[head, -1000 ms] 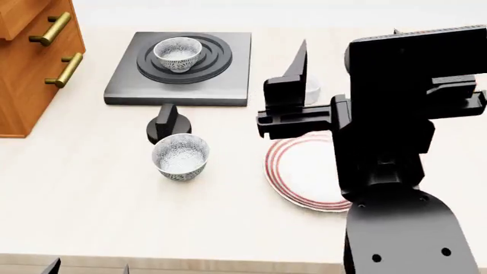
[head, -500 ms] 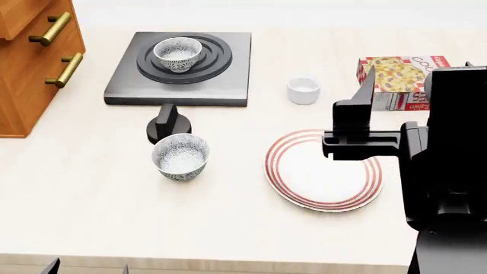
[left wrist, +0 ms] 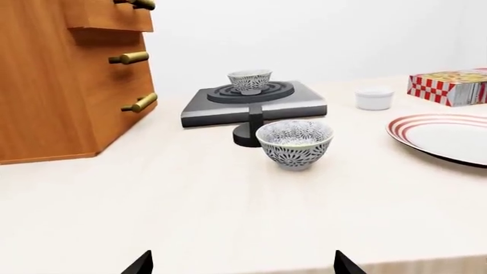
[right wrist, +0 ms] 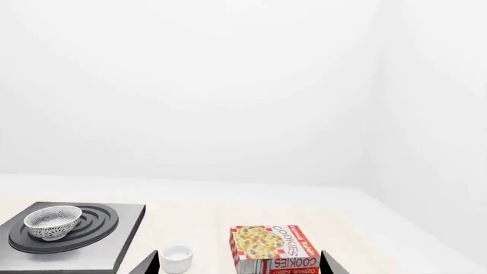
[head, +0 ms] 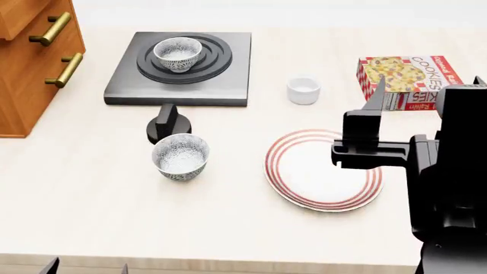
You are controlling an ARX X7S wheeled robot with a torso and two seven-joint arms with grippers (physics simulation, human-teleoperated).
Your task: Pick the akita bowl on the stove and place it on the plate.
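The akita bowl (head: 178, 53) sits upright on the burner rings of the stove (head: 228, 80); the wrist views show the bowl (left wrist: 250, 80) (right wrist: 52, 221) far ahead. A look-alike bowl (head: 181, 155) stands on the counter in front of the black knob (head: 167, 123). The red-ringed plate (head: 312, 171) lies bare at the right. My right gripper (head: 427, 85) hangs open above the plate's right side, nothing between its fingers (right wrist: 239, 265). Only the tips of my open left gripper (head: 88, 268) show at the counter's front edge, empty (left wrist: 242, 267).
A small white cup (head: 304, 90) stands between the stove and a cookie box (head: 407, 77) at the back right. A wooden cabinet (head: 31, 63) with brass handles fills the left side. The counter's front edge runs along the bottom of the head view.
My right arm has swung to the right, uncovering the white cup, the cookie box and most of the plate. Both bowls and the left gripper have stayed put.
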